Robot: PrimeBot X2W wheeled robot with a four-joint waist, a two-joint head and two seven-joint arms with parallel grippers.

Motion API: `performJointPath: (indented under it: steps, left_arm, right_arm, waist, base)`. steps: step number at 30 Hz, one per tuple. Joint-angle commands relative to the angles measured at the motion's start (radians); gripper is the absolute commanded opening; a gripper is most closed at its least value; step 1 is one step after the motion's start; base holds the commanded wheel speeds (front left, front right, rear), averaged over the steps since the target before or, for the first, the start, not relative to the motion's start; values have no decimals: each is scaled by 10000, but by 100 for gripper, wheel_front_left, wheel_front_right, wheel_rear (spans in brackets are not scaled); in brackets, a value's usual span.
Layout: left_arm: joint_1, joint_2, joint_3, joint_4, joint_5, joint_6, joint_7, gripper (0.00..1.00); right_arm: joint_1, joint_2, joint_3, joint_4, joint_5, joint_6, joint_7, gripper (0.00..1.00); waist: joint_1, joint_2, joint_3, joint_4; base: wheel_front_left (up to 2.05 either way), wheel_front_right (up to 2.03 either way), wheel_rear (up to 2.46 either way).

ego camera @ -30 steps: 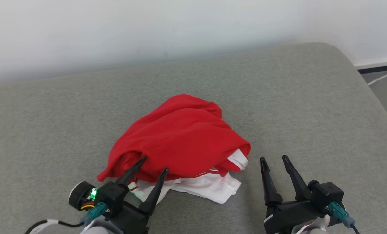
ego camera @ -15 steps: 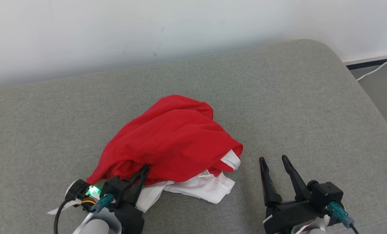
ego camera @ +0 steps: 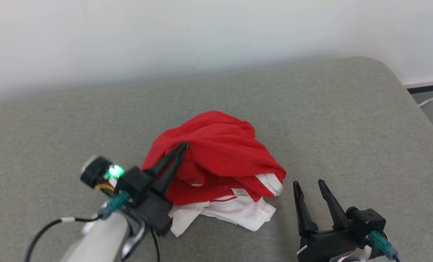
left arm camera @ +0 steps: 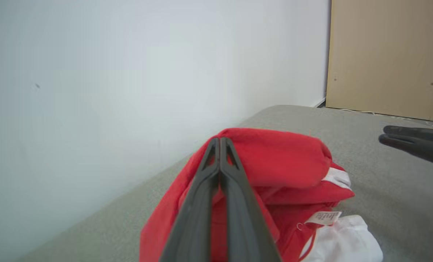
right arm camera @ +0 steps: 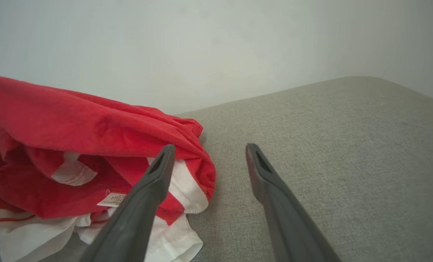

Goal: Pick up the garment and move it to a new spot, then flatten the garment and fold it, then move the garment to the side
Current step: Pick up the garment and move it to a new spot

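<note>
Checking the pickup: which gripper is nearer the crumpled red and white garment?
Left. The left gripper is shut on the garment; the right gripper sits open beside it, not touching.

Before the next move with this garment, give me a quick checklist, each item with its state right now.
1. Left gripper shut on the garment: ok, the red fabric peaks at its tips.
2. Depth of that pinch: cannot tell.
3. Right gripper open and apart from the garment: ok.
4. Whole garment off the cushion: not ok, the white part lies on it.
5. Bare cushion for a new spot: ok, on both sides.
</note>
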Motion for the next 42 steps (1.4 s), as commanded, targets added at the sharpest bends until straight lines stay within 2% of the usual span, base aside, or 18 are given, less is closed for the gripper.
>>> performJointPath:
  steps: [1, 4, 10, 19, 24, 32, 39, 42]
  left_arm:
    - [-263, 236, -16, -356, 76, -38, 173, 0]
    - [-894, 613, -7, -1226, -181, -159, 638, 0]
    - [-2472, 1547, -16, -2066, -745, -220, 1413, 0]
    - [-3541, 2369, 300, -2430, -1569, -243, 1878, 0]
    - [-3701, 2607, 666, -2227, -1820, -164, 1756, 0]
    - [-3693, 2838, 1143, -1500, -2048, 9, 1322, 0]
    - [-3497, 3206, 1663, -202, -2306, 161, 638, 0]
    - [-3467, 3378, 1893, 375, -2420, 198, 424, 0]
  right_arm:
    - [134, -13, 5, 16, 57, 8, -8, 100]
    - [130, -13, 63, 53, 128, 8, -8, 100]
    - [87, -16, 210, 73, 327, 8, -8, 100]
    - [167, -14, 147, 24, 372, 8, -8, 100]
    - [82, -13, 46, 9, 228, 8, -8, 100]
    - [-39, -14, -120, -267, -32, 8, -8, 100]
    - [-254, -14, 17, -444, -365, 8, -8, 100]
    - [-313, -16, 114, -462, -474, 8, -8, 100]
  waist:
    - [0, -1, -135, 297]
    - [0, -1, -208, 496]
    - [0, -1, -308, 587]
    - [0, -1, -244, 636]
    - [0, -1, -115, 911]
    - [0, -1, 214, 1952]
    - [0, -1, 508, 2999]
    - [0, -1, 619, 3230]
  base:
    - [0, 0, 0]
    - [0, 0, 0]
    - [0, 0, 0]
    - [0, 0, 0]
    - [0, 0, 0]
    - [0, 0, 0]
    - [0, 0, 0]
    - [0, 0, 0]
